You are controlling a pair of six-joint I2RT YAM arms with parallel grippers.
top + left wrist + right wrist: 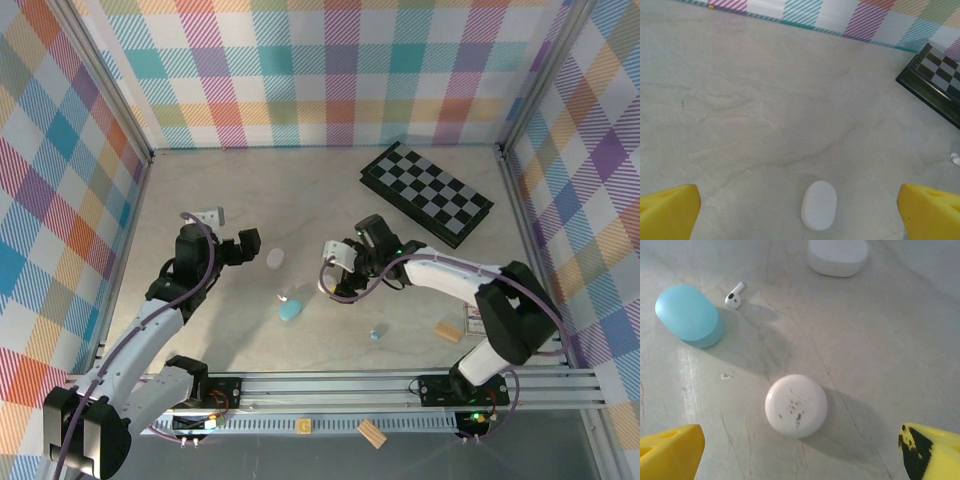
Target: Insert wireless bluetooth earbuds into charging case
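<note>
Two grippers stand spread wide, and neither holds anything.

From above, the left gripper [247,246] points at a white oval case [276,258] lying just past its tips. The right gripper [332,268] faces the opposite way. Ahead of it and off to one side sits a light blue case [290,310] with a white earbud [283,297] close beside it. A light blue earbud [377,333] lies behind this gripper, well apart from it. A chessboard [425,193] rests beyond the right arm.

In the left wrist view, the yellow fingertips [667,210] sit far apart. The white oval case lies flat between them, touching neither.

In the right wrist view, the fingertips [670,452] are just as wide. A round white case [796,405] lies between them and slightly ahead, clear of both. Further ahead and to the left is the closed light blue case, with the white earbud on its side just beside it, not touching. The white oval case lies farthest ahead.
</note>
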